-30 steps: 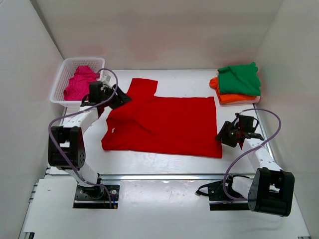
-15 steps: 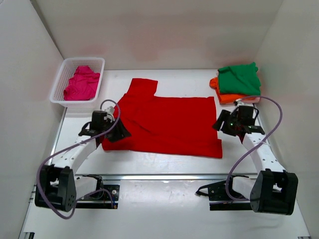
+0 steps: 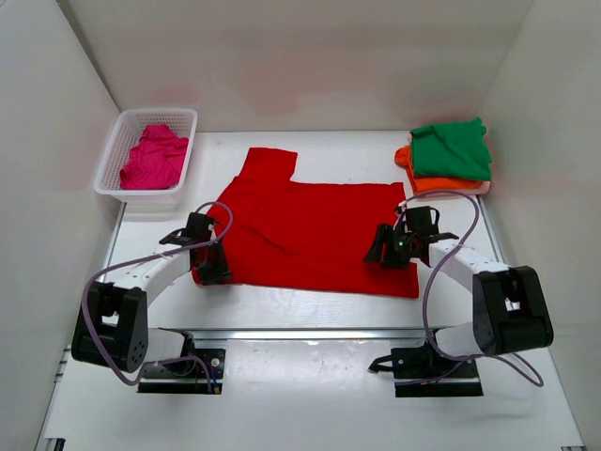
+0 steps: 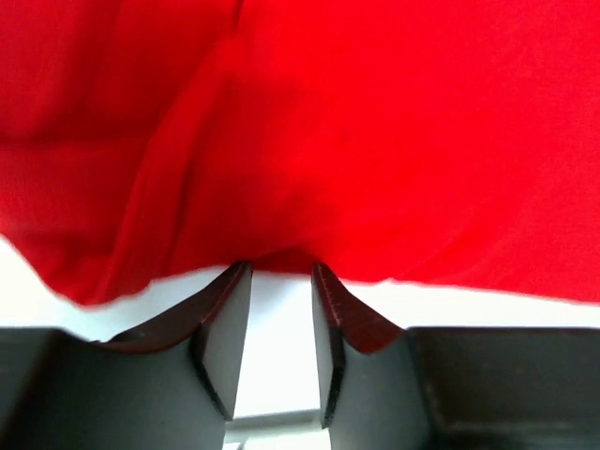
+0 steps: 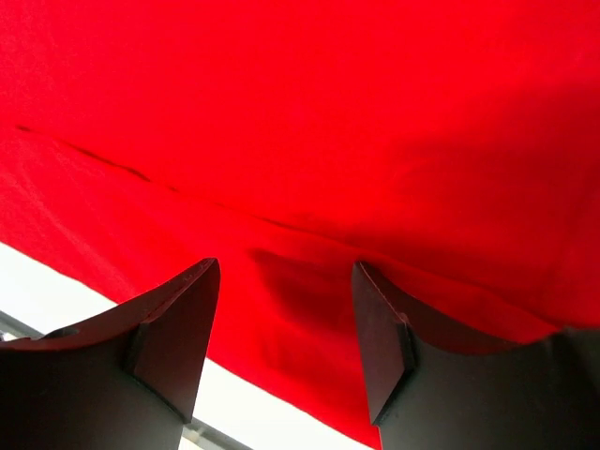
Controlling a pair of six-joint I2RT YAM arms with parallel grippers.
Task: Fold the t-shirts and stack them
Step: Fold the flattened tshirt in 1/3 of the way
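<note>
We find the red t-shirt (image 3: 310, 225) spread flat at mid-frame on the white table (image 3: 310, 305), with a gripper at each lower corner.

The left gripper (image 3: 210, 265) sits at the lower-left hem, its jaws narrowly parted with bare table showing between them. The right gripper (image 3: 383, 248) hangs spread wide over cloth near the lower-right hem. At upper left a white lattice basket (image 3: 113, 160) holds the magenta t-shirt (image 3: 155, 158). At upper right the green t-shirt (image 3: 453, 148) lies folded on the orange t-shirt (image 3: 432, 185). Both stand close to the arms.
</note>
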